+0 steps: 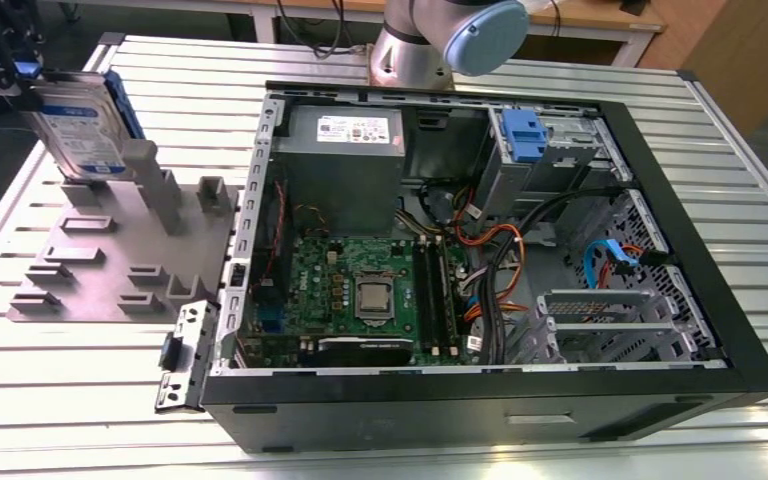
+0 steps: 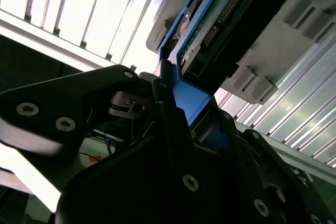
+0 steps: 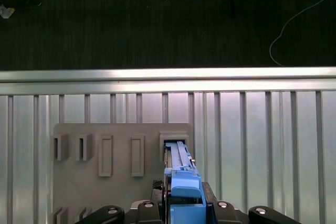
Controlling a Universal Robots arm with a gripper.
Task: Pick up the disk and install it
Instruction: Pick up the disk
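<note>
Disk (image 1: 80,130): judged rigid, dense for its size, shock-sensitive, with slick bare metal faces; best held across the blue side rails near the upper end, clear of the circuit-board face. Silver body, white-and-blue label, blue rails; it stands upright at the far corner of the grey fixture plate (image 1: 104,270), on the exterior view's left, lower end at its slot. Gripper (image 1: 21,80) is clamped across the disk's upper end

The arm (image 1: 411,50) stands at the top of the exterior view. Its gripper (image 1: 11,80) hangs at that view's left, black fingers (image 2: 168,114) clamped on the upright disk's (image 1: 84,125) upper edge.
</note>
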